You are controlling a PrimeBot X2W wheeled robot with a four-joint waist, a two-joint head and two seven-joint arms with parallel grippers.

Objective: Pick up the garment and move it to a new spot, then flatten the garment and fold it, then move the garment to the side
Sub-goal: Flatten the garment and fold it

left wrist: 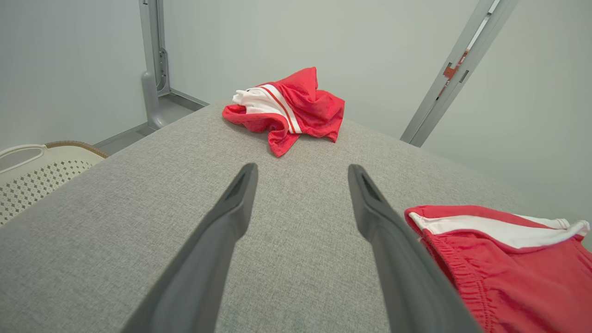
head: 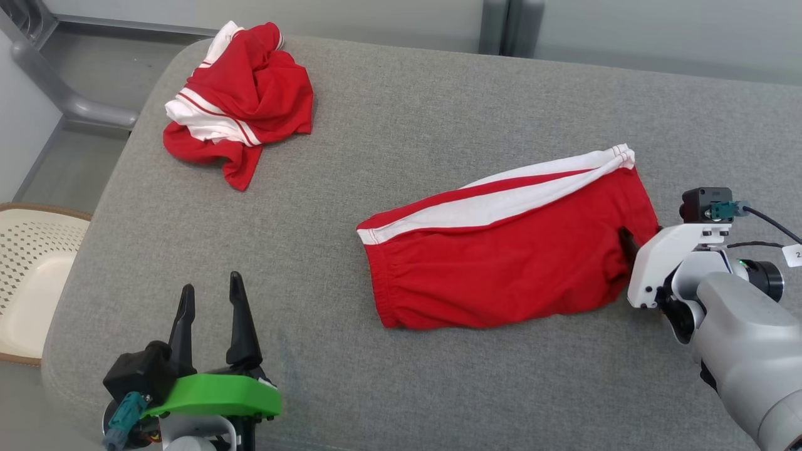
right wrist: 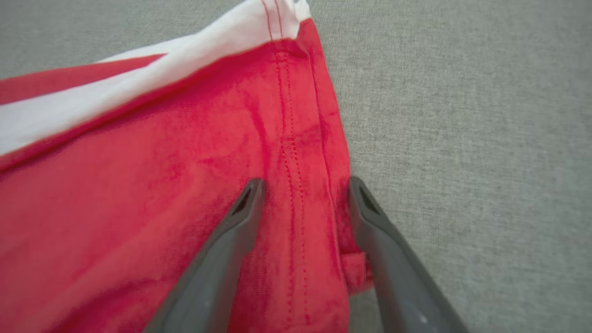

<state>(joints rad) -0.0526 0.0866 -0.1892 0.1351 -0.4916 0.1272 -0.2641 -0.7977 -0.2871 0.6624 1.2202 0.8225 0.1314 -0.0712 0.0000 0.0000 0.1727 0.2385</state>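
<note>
**Right fingers straddling the shorts' hem, left gripper idling**

The grey padded table (head: 438, 88) is stretching out beneath both grippers. The garment (head: 501, 263) is a pair of red shorts with a broad white side stripe and a gathered elastic waistband. It is lying mostly flat on the table, directly under and to the left of the right gripper (right wrist: 306, 181).

I am seeing that gripper's fingers standing apart across the stitched leg hem. One finger (right wrist: 229, 240) is resting over the red cloth and the other is sitting at the cloth's edge beside bare table. They are spread, not clenching the fabric.

A second red and white garment (head: 238, 100) is lying crumpled well ahead of the left gripper (head: 211, 282), near the table's far corner. A cream perforated basket (head: 31, 269) is sitting off the table to that gripper's left. The left gripper is hovering released, its fingers spread wide over bare table.
</note>
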